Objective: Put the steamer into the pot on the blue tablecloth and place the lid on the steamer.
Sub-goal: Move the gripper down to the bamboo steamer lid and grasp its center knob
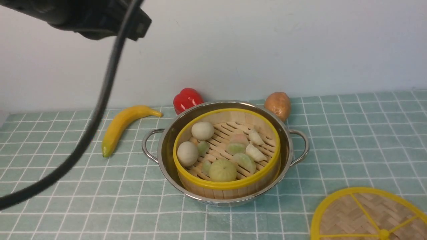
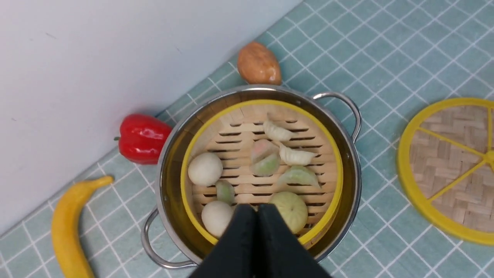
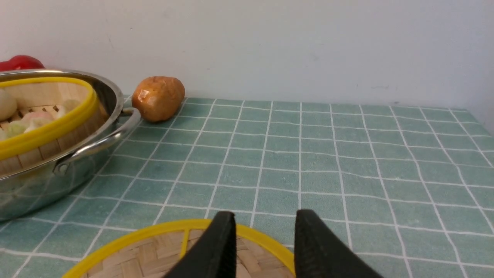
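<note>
Steamer (image 1: 227, 185) already sits in the pot (image 1: 165, 150) on the blue tablecloth (image 1: 100, 206), below and to the right of the left gripper (image 2: 255, 208), pinched shut and empty, so the lid (image 3: 154, 255), lying beneath the half-open, empty right gripper (image 3: 265, 213), could strike it or land askew

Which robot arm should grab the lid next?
The right. Its open right gripper hovers just over the lid, on the robot's right side. The left gripper is shut, up and to the left of the steamer, farther from the lid.
</note>
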You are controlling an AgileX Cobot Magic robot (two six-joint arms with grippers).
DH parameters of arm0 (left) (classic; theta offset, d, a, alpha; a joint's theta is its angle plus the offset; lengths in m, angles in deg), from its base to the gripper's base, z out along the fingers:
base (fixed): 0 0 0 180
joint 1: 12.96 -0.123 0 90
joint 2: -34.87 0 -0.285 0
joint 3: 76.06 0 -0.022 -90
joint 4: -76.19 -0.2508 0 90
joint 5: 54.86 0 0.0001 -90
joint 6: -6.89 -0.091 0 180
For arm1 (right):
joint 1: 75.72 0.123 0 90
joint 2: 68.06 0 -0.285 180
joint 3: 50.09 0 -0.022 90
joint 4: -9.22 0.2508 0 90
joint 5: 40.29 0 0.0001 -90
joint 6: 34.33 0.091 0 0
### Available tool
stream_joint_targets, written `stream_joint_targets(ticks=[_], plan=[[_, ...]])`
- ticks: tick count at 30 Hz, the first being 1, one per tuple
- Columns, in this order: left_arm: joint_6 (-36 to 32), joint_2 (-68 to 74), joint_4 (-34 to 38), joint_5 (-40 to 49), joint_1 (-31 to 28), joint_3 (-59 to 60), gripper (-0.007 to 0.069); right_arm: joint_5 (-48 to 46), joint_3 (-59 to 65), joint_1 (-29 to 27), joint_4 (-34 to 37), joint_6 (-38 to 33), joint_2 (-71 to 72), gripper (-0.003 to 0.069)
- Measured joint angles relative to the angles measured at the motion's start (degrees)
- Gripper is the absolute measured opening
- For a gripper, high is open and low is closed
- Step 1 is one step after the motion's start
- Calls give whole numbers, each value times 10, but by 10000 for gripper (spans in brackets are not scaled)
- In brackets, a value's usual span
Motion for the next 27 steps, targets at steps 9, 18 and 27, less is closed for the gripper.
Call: stream_joint_targets(ticks=[9,18,27], plan=[[-1,-57,-1,-82,-51,73,-8,0,0,0,0,0,0,240],[-41,-313,48,-353,-269,547,12,0,0,0,0,0,0,240],[-61,-576,68,-474,-353,869,22,0,0,0,0,0,0,240]])
